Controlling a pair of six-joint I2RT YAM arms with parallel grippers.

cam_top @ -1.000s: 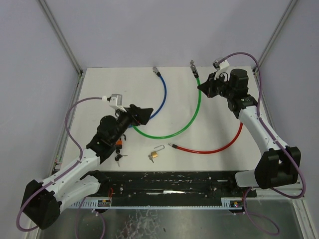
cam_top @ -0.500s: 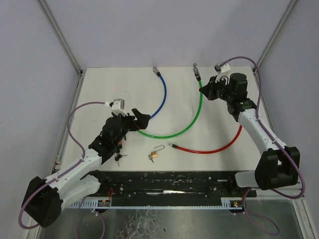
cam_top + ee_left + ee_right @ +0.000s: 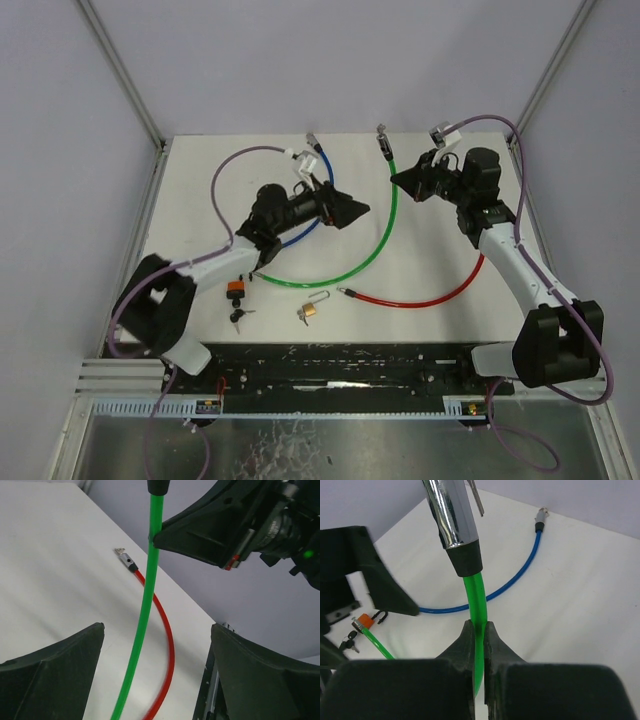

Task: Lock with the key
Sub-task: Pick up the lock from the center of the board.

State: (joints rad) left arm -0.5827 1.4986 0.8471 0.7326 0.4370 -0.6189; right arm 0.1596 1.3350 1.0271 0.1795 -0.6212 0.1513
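Observation:
My right gripper (image 3: 402, 178) (image 3: 479, 625) is shut on the green cable (image 3: 385, 235) (image 3: 474, 597), just below its chrome end piece (image 3: 381, 140) (image 3: 451, 512), which it holds up off the table. The cable's other end lies by an orange padlock (image 3: 237, 289) (image 3: 365, 619). The key (image 3: 238, 316) (image 3: 349, 643), black-headed on a small bunch, rests just nearer than that padlock. My left gripper (image 3: 350, 212) (image 3: 157, 626) hovers open at mid-table, its fingers (image 3: 55, 670) pointing toward the green cable (image 3: 145, 610) without touching it.
A blue cable (image 3: 325, 195) (image 3: 517, 577) curves under my left arm. A red cable (image 3: 420, 299) (image 3: 169, 645) lies front right. A small brass padlock (image 3: 311, 311) with its shackle open sits near the front edge. The table's far half behind the cables is bare white.
My left arm has swung from the left front across to mid-table, toward the green cable, jaws still open. The right gripper has shifted the cable's chrome end slightly left.

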